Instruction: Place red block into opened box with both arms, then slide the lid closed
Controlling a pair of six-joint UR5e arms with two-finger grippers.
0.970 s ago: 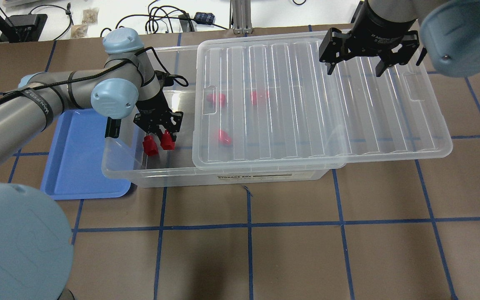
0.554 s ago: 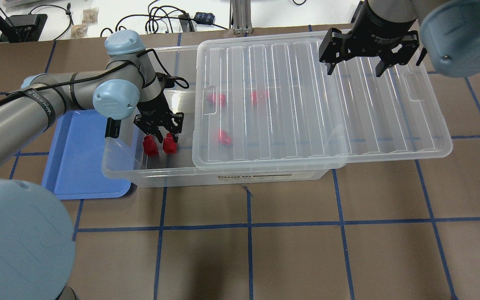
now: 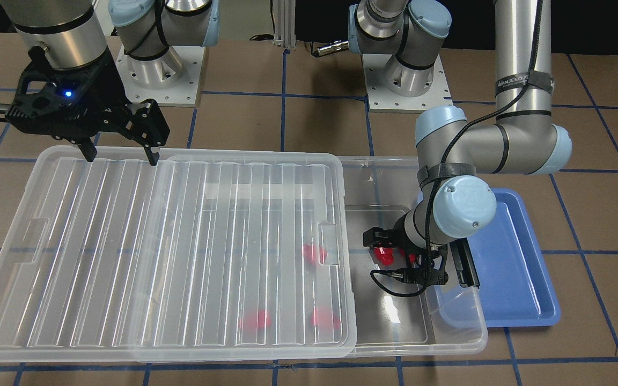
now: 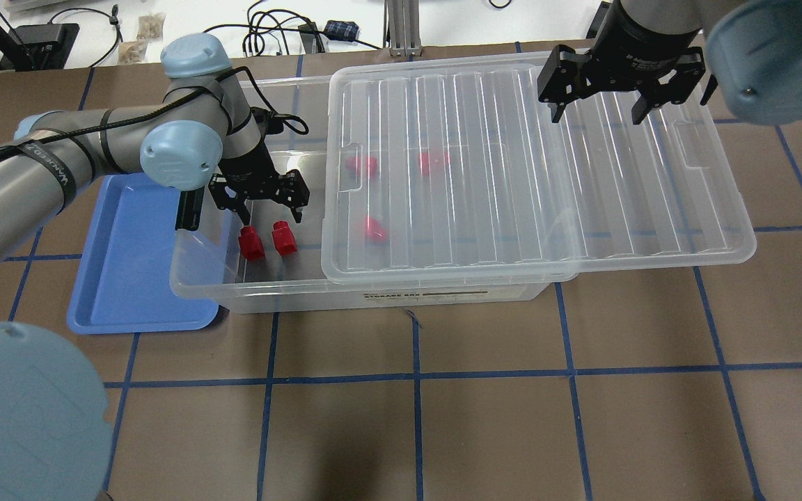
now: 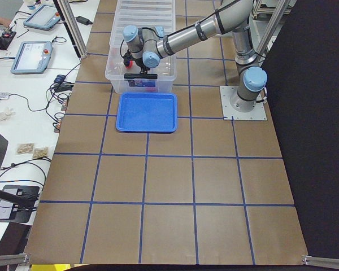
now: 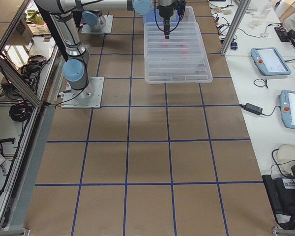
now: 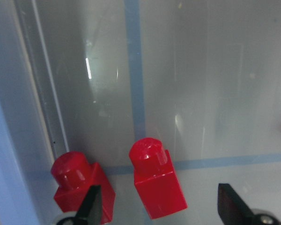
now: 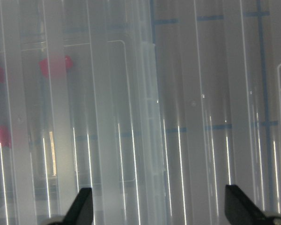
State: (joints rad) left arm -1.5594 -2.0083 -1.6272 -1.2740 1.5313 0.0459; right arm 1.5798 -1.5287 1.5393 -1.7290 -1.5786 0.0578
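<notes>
Two red blocks (image 4: 282,238) (image 4: 252,243) lie side by side on the floor of the clear box (image 4: 199,282), in its uncovered left end. My left gripper (image 4: 270,211) hangs open just above and behind them, holding nothing; the left wrist view shows one block (image 7: 159,183) (image 7: 82,185) free between the spread fingertips and the other partly behind the left fingertip. The ribbed lid (image 4: 512,174) sits shifted right and covers most of the box. Three more red blocks (image 4: 374,228) show blurred through it. My right gripper (image 4: 599,110) is open over the lid's far right part, and also shows in the front view (image 3: 121,153).
A blue tray (image 4: 136,264) lies against the box's left end, under my left arm's elbow. The lid overhangs the box (image 3: 448,332) well past its right end. Cables and small devices lie on the white bench behind the table.
My left gripper has spread wider and risen back from the two red blocks, which stay on the box floor. The right gripper and the lid have barely moved.
</notes>
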